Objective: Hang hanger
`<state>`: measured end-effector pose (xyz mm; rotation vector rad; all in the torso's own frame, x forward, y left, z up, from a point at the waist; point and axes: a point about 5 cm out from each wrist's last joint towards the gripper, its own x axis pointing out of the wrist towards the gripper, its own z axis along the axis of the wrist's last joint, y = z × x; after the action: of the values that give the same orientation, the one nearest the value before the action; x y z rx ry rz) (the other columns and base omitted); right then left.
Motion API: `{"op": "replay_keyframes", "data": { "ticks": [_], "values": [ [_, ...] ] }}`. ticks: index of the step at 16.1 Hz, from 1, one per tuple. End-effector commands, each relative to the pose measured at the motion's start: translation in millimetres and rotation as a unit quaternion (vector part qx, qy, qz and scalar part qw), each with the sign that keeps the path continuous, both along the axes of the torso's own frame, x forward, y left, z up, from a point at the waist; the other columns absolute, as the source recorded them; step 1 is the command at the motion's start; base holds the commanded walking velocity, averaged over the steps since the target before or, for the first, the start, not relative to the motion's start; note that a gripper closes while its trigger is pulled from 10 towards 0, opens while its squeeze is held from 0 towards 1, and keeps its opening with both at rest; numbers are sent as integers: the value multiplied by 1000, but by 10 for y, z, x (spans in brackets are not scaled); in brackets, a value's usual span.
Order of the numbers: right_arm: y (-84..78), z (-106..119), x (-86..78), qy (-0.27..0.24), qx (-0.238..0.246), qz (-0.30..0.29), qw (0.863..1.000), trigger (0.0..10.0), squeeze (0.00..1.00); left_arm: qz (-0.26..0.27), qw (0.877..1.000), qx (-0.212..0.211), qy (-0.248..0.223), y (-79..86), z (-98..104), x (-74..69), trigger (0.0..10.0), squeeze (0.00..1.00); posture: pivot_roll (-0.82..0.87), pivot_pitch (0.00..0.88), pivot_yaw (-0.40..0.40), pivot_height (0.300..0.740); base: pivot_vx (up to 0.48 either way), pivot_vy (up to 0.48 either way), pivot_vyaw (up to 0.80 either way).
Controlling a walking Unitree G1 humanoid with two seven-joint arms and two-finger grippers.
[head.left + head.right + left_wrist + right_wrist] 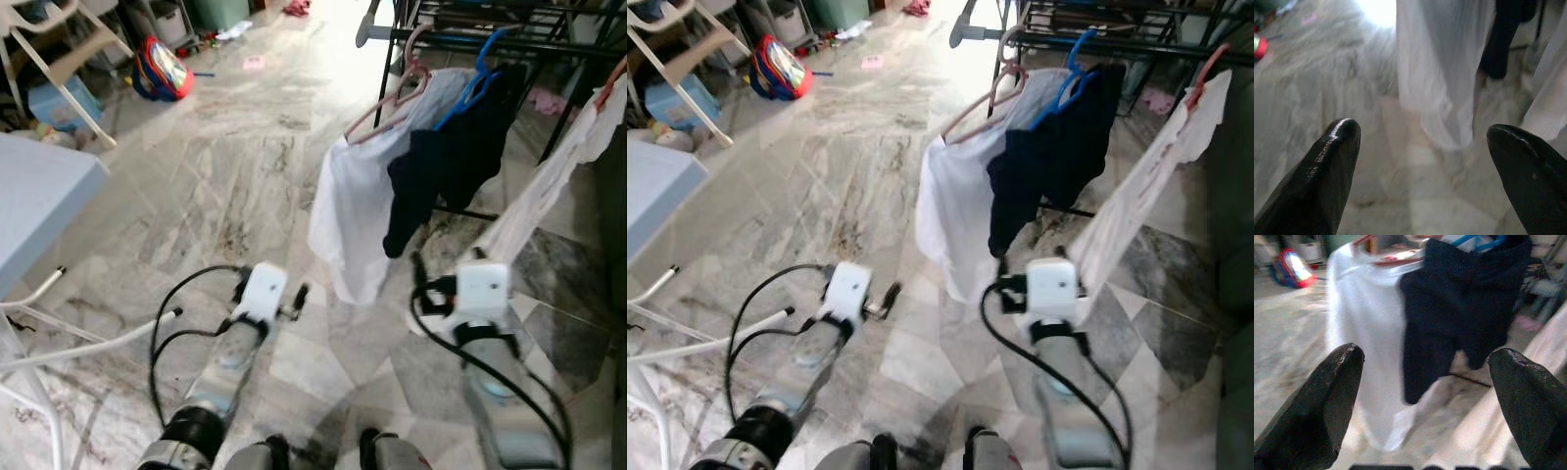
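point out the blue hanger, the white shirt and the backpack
blue hanger (482,78), left eye view, its sloping arm
white shirt (345,211), left eye view, middle of the cloth
backpack (162,69), left eye view, its front

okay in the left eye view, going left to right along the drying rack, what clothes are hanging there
White shirt on a pink hanger → dark garment on a blue hanger → white cloth at the right edge.

Floor: grey marble floor (216,186) is spreading ahead of the fingers.
Lying on it: a red backpack (162,69) far beyond the left fingers.
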<state>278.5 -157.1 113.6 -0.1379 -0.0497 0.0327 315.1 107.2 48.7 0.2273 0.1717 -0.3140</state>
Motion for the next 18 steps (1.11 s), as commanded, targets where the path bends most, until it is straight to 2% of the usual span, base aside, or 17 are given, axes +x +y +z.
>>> {"op": "replay_keyframes", "data": {
  "ticks": [1,17,18],
  "values": [
    [-29,-396,4,87,33,11,996,10000,0,7,997,26,73,99,-314,-147,10000,0,-59,190,70,740,0,0,0],
    [-29,-396,4,87,33,11,996,10000,0,7,997,26,73,99,-314,-147,10000,0,-59,190,70,740,0,0,0],
    [-186,-1029,-88,215,68,-25,974,10000,0,50,984,55,160,366,-622,-330,10000,0,19,97,56,740,0,0,0]
  ]
}}
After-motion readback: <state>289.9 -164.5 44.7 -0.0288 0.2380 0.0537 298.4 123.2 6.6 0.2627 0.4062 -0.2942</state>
